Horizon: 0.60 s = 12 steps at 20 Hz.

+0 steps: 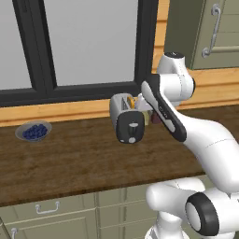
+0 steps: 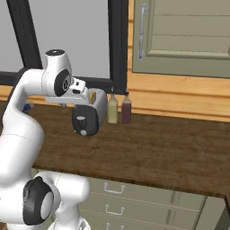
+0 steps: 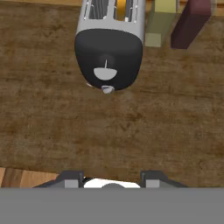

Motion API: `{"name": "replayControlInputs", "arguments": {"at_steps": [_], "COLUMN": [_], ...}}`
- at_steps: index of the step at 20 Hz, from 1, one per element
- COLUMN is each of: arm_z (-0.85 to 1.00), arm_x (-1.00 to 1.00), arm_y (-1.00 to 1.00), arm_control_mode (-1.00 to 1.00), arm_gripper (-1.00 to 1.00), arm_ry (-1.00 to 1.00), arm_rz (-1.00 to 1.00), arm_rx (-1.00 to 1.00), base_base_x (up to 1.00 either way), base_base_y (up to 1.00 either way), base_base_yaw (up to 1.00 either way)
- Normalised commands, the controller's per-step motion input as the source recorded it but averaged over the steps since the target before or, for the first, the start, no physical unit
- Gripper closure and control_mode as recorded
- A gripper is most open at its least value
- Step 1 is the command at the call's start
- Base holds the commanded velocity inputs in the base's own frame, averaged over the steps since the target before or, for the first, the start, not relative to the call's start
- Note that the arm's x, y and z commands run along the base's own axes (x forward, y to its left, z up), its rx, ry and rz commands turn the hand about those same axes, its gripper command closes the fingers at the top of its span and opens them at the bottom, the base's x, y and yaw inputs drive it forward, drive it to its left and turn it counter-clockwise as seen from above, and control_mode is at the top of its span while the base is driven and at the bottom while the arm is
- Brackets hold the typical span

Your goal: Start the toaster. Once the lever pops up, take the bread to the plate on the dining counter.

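The silver toaster (image 1: 122, 109) (image 2: 99, 108) (image 3: 111, 26) stands on a dark brown wood-grain counter (image 1: 84, 158) near the window. Its black end panel faces me. The light lever (image 3: 105, 73) (image 1: 132, 125) sits in its slot above the round knob (image 3: 107, 89) (image 1: 132, 139). A strip of yellow bread (image 3: 122, 6) (image 1: 133, 101) shows in a top slot. My gripper (image 3: 113, 180) hovers above the counter in front of the end panel, open, with its fingertips wide apart and nothing between them. The plate is out of view.
A grey bowl of blueberries (image 1: 33, 131) lies at the counter's left. A yellowish bottle (image 2: 112, 110) (image 3: 159, 24) and a dark red bottle (image 2: 126, 110) (image 3: 192, 22) stand right beside the toaster. Behind them are the window frame (image 1: 144, 46) and a wall cabinet (image 2: 179, 36).
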Motion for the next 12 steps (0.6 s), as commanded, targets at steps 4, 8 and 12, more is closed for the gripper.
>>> {"name": "replayControlInputs", "arguments": {"at_steps": [4,8,12], "arm_z": [-0.01,-0.22,-0.36], "arm_x": [-0.3,-0.68,-0.15], "arm_y": [0.0,0.06,0.4], "arm_control_mode": [-1.0,-1.0,-1.0], "arm_gripper": [-1.0,-1.0,-1.0], "arm_ry": [0.0,-0.09,-0.15], "arm_rz": [0.01,0.05,0.0], "arm_rx": [0.0,0.0,-0.03], "base_base_x": [0.0,0.0,0.0], "base_base_y": [0.0,0.0,0.0], "base_base_yaw": [0.0,0.0,0.0]}}
